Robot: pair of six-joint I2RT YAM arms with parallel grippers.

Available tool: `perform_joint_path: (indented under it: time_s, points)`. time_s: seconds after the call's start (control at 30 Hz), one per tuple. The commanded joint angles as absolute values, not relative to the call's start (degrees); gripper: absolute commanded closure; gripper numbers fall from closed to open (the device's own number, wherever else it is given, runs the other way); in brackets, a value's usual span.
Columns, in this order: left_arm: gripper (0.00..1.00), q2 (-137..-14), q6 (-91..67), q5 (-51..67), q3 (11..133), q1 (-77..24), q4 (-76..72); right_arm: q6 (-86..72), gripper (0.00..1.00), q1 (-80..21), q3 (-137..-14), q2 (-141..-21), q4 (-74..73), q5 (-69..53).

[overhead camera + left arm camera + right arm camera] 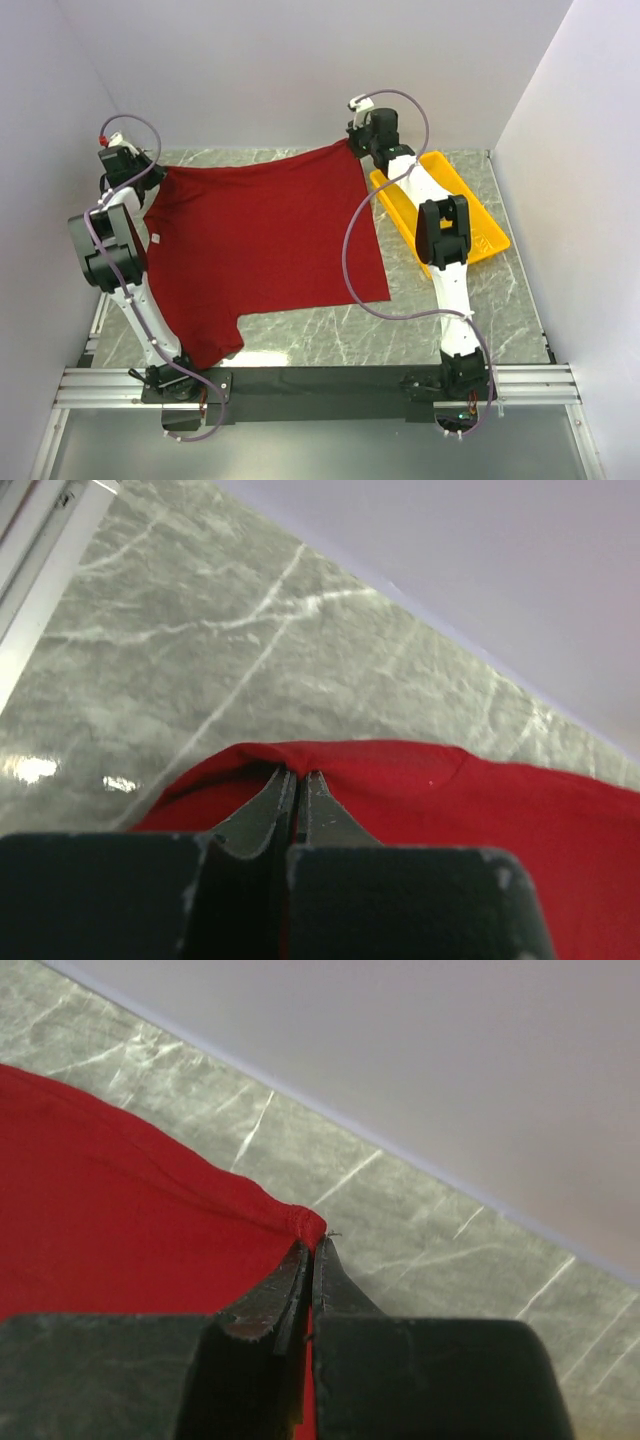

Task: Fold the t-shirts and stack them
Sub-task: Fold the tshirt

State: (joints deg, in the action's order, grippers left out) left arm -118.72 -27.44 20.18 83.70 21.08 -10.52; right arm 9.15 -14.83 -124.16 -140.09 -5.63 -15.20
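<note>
Spread t-shirt (260, 235): left gripper (298, 773) clamps its far left edge, right gripper (313, 1243) its far right corner, near yellow tray (482, 222).

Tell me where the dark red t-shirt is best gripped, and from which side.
Probably at its two far corners, approached from the near side: the t-shirt's far edge is held up off the table, and the left gripper and right gripper are shut on those thin edges.

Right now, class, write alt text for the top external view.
A plain dark red cloth t-shirt is held spread over a grey marbled table, its far corners pinched by the fingers of the left gripper and right gripper. A yellow plastic tray sits at the right.
</note>
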Motion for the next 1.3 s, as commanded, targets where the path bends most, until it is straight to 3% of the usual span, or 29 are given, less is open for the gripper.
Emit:
perform_joint_path:
  time_s: [0.0,0.47,1.0,1.27]
  points:
    - [0.99,-120.3,-26.0,17.4,88.2,20.7,-8.5,12.2,1.0,-14.7,-128.0,-141.0,-2.1,-11.3]
    - [0.99,-121.3,-15.6,13.3,90.8,20.7,-5.1,16.4,1.0,-11.8,-123.8,-139.7,2.6,-16.6]
    - [0.99,-117.2,8.5,15.1,82.9,18.5,-16.3,19.8,1.0,-11.7,-122.4,-139.4,1.5,-20.6]
    - [0.99,-117.3,8.4,16.6,82.2,17.6,-18.2,20.8,1.0,-11.5,-124.5,-140.6,0.4,-24.1]
